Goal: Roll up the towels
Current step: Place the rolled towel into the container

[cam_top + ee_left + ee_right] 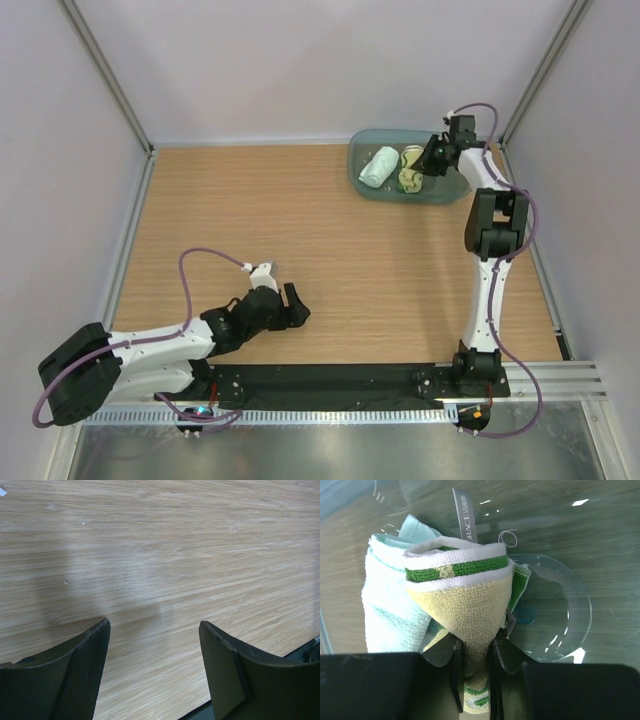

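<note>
My right end effector (475, 652) is closed to a narrow gap, its fingers pinching the middle of the rolled yellow towel (462, 605), whose green edging shows at the top. A grey label (465, 522) stands up behind it. Touching the yellow towel on its left in the wrist view is the mint-white towel (387, 600), also rolled. Both sit inside the translucent teal tray (445, 193) at the far right of the table (350, 250). My left end effector (292, 305) is low over bare wood at the near left, well apart from the tray, jaws wide and holding nothing.
</note>
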Motion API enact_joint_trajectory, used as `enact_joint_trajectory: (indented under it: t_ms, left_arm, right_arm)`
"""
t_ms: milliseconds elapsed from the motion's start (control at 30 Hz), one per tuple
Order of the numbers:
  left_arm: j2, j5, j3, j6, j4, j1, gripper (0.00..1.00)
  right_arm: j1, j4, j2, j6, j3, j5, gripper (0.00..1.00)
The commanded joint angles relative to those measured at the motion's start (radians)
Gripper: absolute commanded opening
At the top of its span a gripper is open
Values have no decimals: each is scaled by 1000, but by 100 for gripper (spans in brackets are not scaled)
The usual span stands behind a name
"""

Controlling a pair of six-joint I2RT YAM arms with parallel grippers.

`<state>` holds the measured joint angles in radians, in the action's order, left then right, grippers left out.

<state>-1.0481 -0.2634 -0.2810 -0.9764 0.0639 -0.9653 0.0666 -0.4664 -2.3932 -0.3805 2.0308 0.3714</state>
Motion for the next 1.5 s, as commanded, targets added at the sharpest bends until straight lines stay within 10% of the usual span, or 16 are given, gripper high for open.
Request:
enact_joint_trajectory:
  t_ms: [0,433,900,1467]
  left_arm:
    - [-23,29,-1,22,-44,10,73]
    - [-29,41,2,21,-36,22,72]
    - [-32,53,8,22,-26,33,72]
    - [-27,61,11,21,-24,40,72]
  right_arm:
    - [-50,-159,-35,88,65,-172,3]
    - [-189,-288,-182,61,282,-301,7]
    - [-203,-359,-158,78,275,-446,59]
    - [-203,-370,-21,69,263,-333,70]
